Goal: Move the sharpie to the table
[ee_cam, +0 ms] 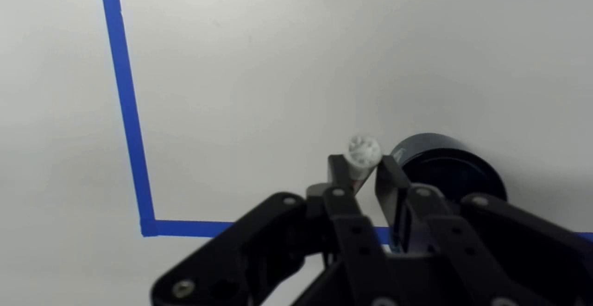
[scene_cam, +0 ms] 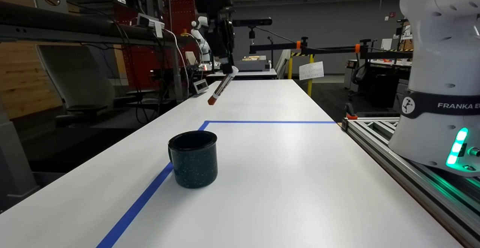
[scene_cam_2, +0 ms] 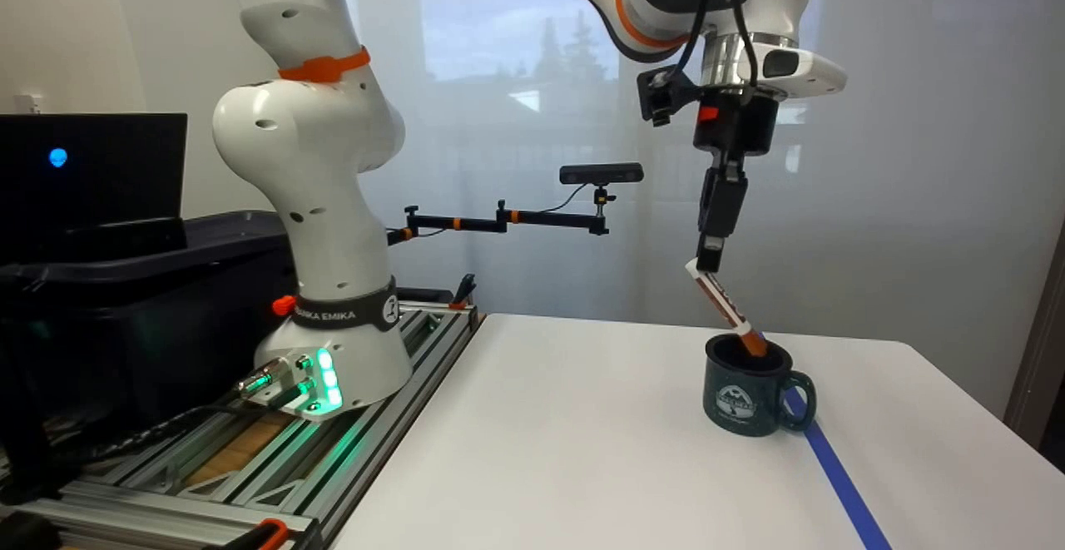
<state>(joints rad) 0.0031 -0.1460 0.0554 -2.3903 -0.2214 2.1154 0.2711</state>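
Observation:
The sharpie has a pale body and a reddish-brown tip and is held tilted, tip down, in the air in both exterior views (scene_cam: pixel 224 85) (scene_cam_2: pixel 722 300). The wrist view shows its white end (ee_cam: pixel 364 152) between the fingertips. My gripper (scene_cam: pixel 227 68) (scene_cam_2: pixel 710 259) (ee_cam: pixel 361 165) is shut on the sharpie near that end. The sharpie's lower part is mostly hidden in the wrist view. The white table (scene_cam: pixel 285 173) (scene_cam_2: pixel 566 450) (ee_cam: pixel 250 93) lies below, with a gap under the tip in an exterior view. The sharpie is beside the cup in the wrist view.
A dark speckled cup (scene_cam: pixel 195 167) (scene_cam_2: pixel 740 404) (ee_cam: pixel 428 144) stands upright on the table, partly over a blue tape line (scene_cam: pixel 138 205) (scene_cam_2: pixel 840 475) (ee_cam: pixel 125 81). The metal rail (scene_cam: pixel 397 173) (scene_cam_2: pixel 416 417) with the white robot base runs along one table edge.

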